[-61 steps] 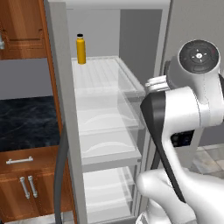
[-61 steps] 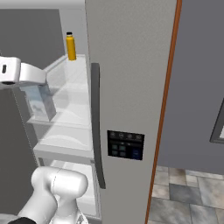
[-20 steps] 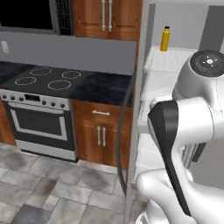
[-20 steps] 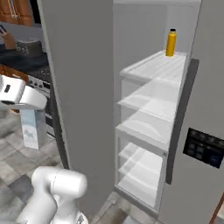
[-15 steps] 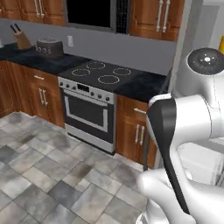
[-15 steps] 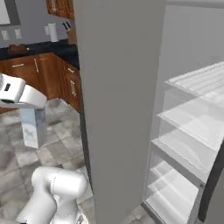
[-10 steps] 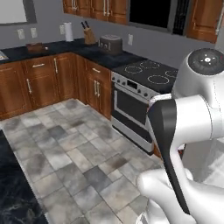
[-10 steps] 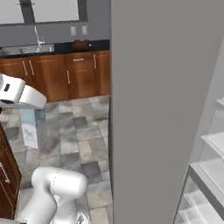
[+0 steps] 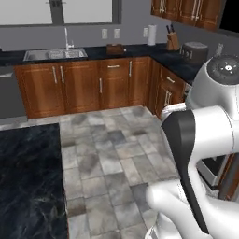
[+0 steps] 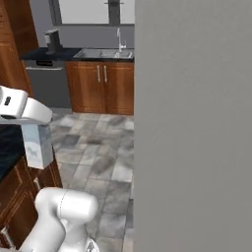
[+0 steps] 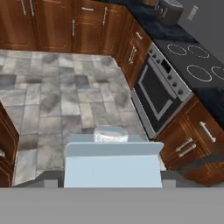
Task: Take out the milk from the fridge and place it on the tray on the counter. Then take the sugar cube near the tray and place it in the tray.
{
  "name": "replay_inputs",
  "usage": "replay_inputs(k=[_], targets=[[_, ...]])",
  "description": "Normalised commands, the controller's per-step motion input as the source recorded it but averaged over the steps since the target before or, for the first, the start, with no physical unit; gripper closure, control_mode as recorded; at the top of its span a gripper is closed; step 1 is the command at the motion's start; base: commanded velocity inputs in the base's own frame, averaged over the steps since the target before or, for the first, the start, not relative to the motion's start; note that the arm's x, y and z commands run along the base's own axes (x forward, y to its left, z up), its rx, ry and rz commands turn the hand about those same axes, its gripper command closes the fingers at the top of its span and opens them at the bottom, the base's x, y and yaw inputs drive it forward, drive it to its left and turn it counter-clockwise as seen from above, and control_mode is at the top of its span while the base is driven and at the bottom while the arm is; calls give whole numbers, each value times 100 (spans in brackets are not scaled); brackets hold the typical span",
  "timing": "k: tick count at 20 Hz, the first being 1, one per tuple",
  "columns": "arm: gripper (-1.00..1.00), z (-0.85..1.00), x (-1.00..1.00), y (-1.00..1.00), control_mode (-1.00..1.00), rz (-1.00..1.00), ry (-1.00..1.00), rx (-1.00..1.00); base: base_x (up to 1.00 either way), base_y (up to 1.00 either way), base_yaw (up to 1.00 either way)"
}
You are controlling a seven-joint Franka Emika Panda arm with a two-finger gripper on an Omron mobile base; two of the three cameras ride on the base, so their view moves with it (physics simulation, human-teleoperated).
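Pincer (image 10: pixel 37 129): pinching the milk (image 10: pixel 37 143), carried above the floor (image 9: pixel 107 154).
Change: base has swung from the fridge (image 10: pixel 197 123) toward the kitchen.
Meaning: extraction done; tray placement pending.

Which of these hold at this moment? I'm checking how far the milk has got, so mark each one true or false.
1. The milk hangs below the gripper, clear of any surface. True.
2. The carton rests on the black counter. False: it is in the air, over the wooden cabinets beside the counter.
3. A sink is set into the far worktop under the window. True.
4. The stove has a pot on it. False: its burners are bare.
5. The floor is wooden planks. False: it is grey stone tile.
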Motion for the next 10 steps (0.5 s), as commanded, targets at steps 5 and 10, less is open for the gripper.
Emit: replay_inputs(k=[5,10], targets=[[100,0,0,0,100,0,0,0,100,-10,15],[100,0,0,0,100,0,0,0,100,63,0]])
